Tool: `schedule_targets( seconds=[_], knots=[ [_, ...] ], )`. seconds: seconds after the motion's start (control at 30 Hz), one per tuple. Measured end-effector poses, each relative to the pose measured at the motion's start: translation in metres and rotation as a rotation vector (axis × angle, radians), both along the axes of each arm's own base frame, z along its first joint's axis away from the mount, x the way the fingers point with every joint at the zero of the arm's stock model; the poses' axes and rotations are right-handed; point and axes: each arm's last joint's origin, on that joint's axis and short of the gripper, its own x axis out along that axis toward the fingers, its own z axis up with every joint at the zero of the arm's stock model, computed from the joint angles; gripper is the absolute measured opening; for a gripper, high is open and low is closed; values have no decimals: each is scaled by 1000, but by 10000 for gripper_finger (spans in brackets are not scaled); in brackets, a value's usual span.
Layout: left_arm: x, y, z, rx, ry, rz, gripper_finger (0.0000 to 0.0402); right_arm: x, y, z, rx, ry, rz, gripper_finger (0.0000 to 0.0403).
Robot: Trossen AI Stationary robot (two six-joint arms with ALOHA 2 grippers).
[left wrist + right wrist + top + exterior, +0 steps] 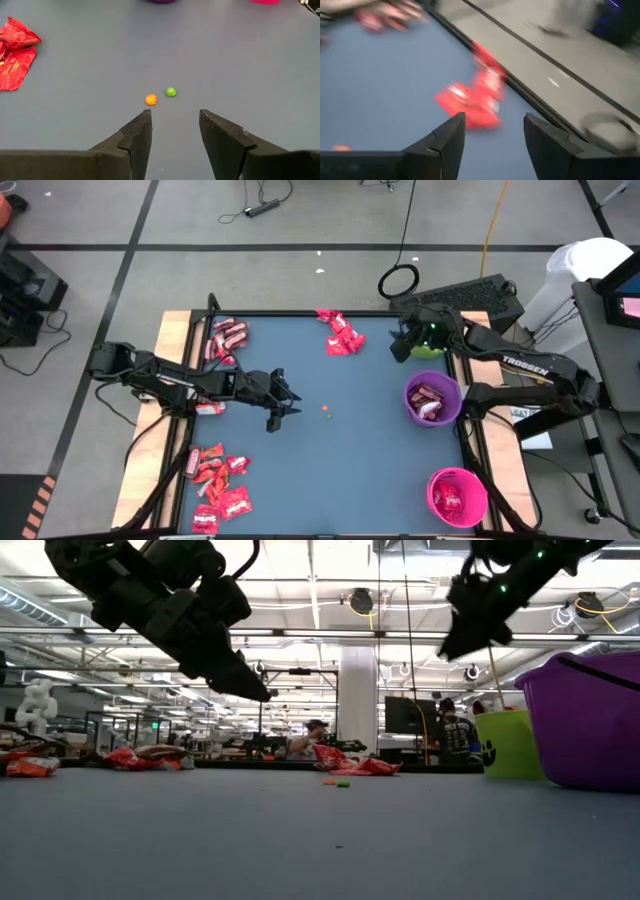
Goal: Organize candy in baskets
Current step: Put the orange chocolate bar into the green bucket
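Red candy [343,335] heaped; baskets [432,400] upright

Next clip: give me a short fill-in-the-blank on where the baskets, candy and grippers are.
1. The purple basket holds ___.
2. The right gripper hangs over the ___ basket.
3. The left gripper has its fingers ___.
4. Ahead of it lie an orange dot and a ___ one.

Missing: candy; green; open; green

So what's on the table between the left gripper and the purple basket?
Just two tiny loose dots, seen from above, between the left gripper and the purple basket. No wrapped candy lies there.
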Motion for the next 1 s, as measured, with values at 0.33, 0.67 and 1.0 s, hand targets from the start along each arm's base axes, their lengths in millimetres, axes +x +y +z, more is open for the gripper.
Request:
schedule_targets(
  seconds=[0.33,0.67,1.0],
  knots=[
    [1,8,22,156,133,209,171,39,50,-31,-59,-169,304,189],
    [-21,29,48,251,428,624,171,48,85,-87,-67,-268,460,189],
    [-56,82,25,115,656,958,171,54,96,-82,-123,-351,516,189]
  ],
)
